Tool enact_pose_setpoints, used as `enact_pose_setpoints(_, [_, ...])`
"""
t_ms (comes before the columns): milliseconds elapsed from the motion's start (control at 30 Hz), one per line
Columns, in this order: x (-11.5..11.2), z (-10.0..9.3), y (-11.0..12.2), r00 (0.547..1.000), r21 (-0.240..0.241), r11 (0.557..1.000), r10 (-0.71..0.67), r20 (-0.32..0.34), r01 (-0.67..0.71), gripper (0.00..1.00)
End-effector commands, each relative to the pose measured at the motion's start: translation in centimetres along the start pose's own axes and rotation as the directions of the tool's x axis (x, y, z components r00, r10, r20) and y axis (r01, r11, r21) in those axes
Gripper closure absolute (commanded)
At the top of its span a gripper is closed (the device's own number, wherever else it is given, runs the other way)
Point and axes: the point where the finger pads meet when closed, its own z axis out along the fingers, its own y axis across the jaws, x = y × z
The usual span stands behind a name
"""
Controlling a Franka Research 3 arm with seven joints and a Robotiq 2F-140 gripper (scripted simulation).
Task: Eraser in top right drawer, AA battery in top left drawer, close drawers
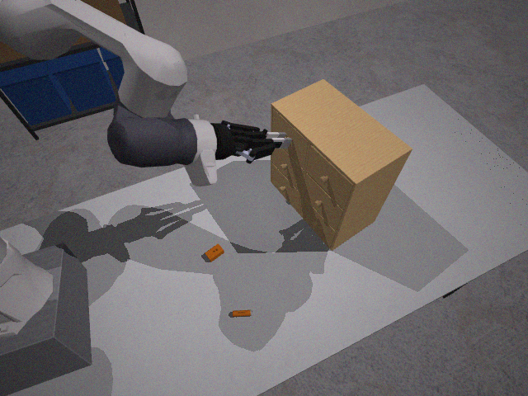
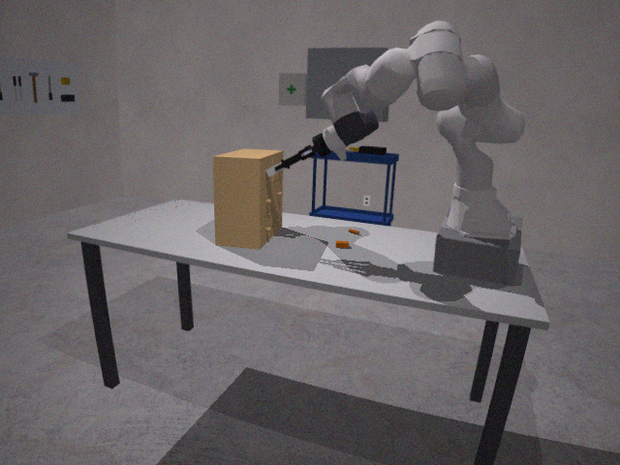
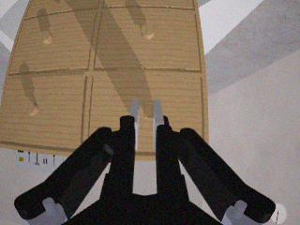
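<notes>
The small wooden chest [image 1: 341,123] [image 2: 240,200] [image 3: 144,63] stands upright on the table, with all its drawers pushed in. My gripper [image 1: 286,140] [image 2: 272,170] [image 3: 146,110] reaches slanting downward at the chest's front, at the left drawer of the top row. Its fingers are narrowly closed around that drawer's small knob, which they hide in the wrist view. The orange eraser [image 1: 214,252] [image 2: 342,244] lies on the table in front of the chest. The orange AA battery [image 1: 241,313] [image 2: 355,231] lies on its side farther from the chest.
The robot's grey base block [image 1: 42,307] [image 2: 476,255] stands at one end of the white table [image 1: 426,238] [image 2: 150,225]. A blue shelf rack [image 1: 55,89] [image 2: 356,185] stands on the floor behind the table.
</notes>
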Motion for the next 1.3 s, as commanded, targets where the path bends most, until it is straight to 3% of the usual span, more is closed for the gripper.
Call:
enact_pose_setpoints(0, [0.1,0.0,0.0,1.000,0.002,1.000,0.002,-0.004,-0.002,0.92])
enact_pose_setpoints(1267, [0.9,-1.4,0.0,1.000,0.002,1.000,0.002,-0.004,-0.002,0.92])
